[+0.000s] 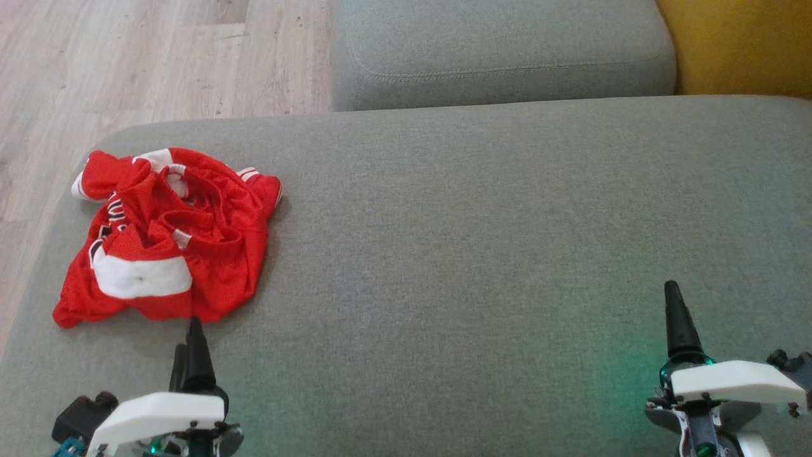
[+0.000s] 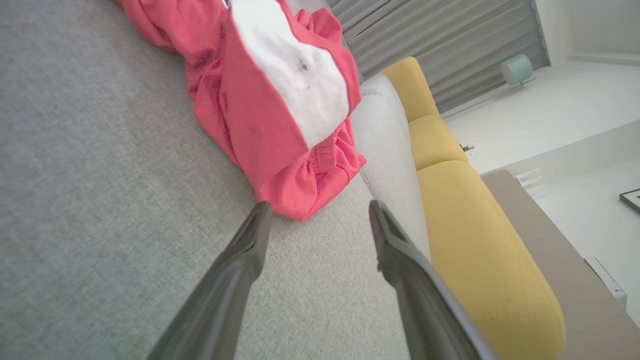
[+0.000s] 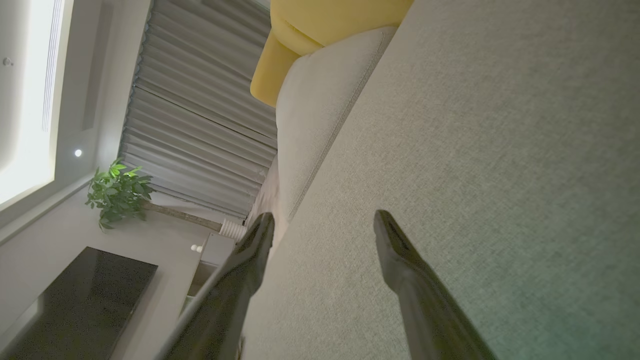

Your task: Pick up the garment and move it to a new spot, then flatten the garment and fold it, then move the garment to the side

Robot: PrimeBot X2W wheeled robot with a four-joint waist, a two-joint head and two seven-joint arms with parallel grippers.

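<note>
Since the crumpled red garment lies at the left end of the grey cushion, just ahead of our left gripper, spread and empty, we judge that arm nearer than our right gripper, likewise spread, empty, well apart.

No word, brand or number can be read in full. The crumpled red and white garment, near the left edge of the grey sofa seat, carries a few strokes of lettering on its left-hand folds. The creases break them up and hide parts, so what they spell cannot be told.
</note>
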